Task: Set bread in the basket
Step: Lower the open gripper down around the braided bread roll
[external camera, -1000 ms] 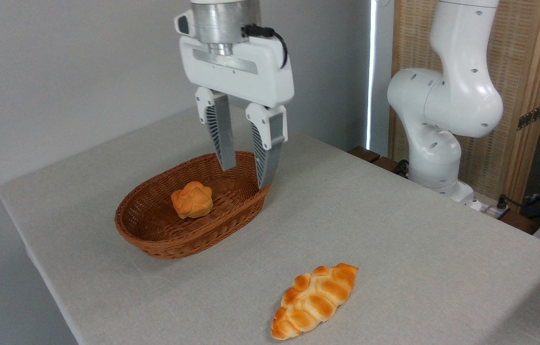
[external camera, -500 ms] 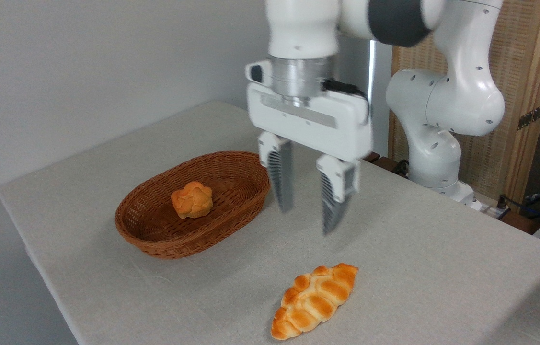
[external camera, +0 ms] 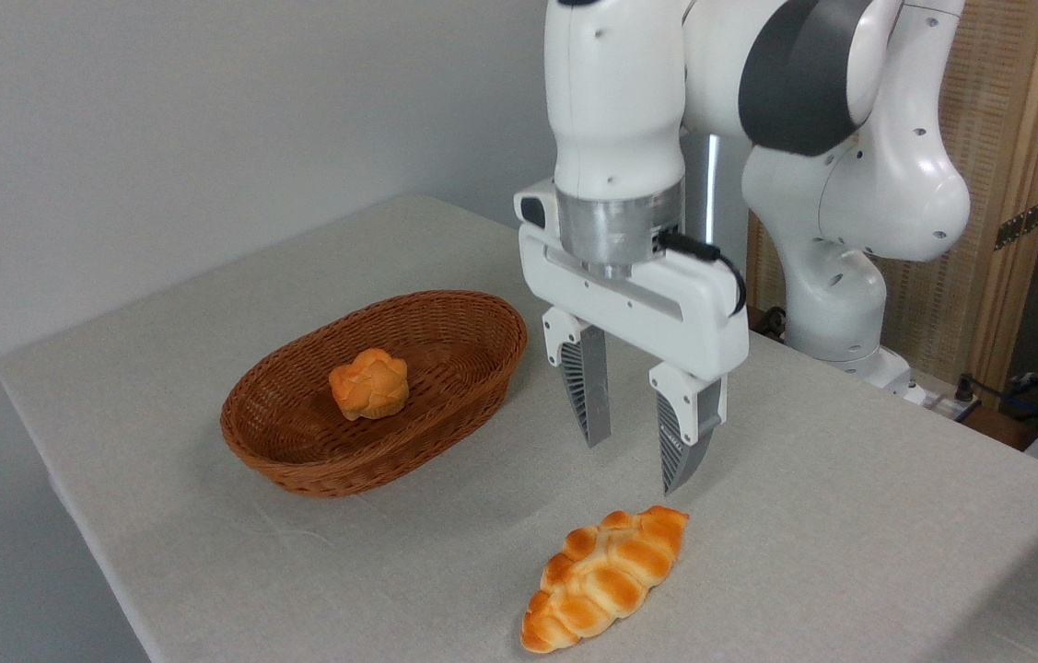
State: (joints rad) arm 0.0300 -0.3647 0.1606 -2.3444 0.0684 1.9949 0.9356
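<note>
The bread, a braided golden loaf with pointed ends, lies on the table near the front edge. The reddish-brown wicker basket stands to its upper left. My gripper hangs open just above and behind the loaf's far end, with nothing between its fingers. It is to the right of the basket and apart from it.
A small round orange bun sits inside the basket. The arm's white base stands at the table's back right. A grey cloth covers the table, whose left and front edges are close to the basket and loaf.
My gripper has moved from above the basket's right end to the right and down, toward the loaf. It stays open. Basket, bun and loaf have not moved.
</note>
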